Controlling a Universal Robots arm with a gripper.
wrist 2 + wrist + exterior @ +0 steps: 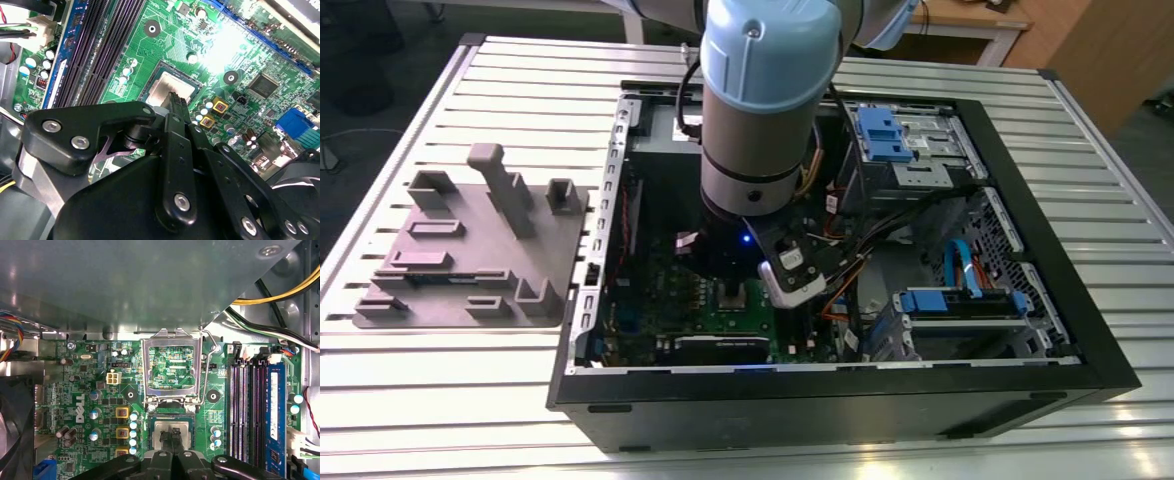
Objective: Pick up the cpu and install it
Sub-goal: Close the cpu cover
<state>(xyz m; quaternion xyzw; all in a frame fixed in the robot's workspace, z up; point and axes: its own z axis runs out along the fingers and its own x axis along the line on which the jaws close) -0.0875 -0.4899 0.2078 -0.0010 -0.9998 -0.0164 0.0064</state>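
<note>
The cpu is a small silver square lying flat in the socket on the green motherboard, also seen in the second wrist view. My gripper hangs straight over it with both black fingers pressed together, tips at or just above the chip's top. Nothing is between the fingers. The socket's metal load frame stands swung up and open behind the chip, its wire lever raised. In the exterior view the arm reaches down into the open computer case.
Black memory slots and a blue slot run beside the socket. Cables cross one corner, a fan sits at another, and drive cages fill the case's far side. A grey fixture plate lies on the slatted table on the exterior view's left.
</note>
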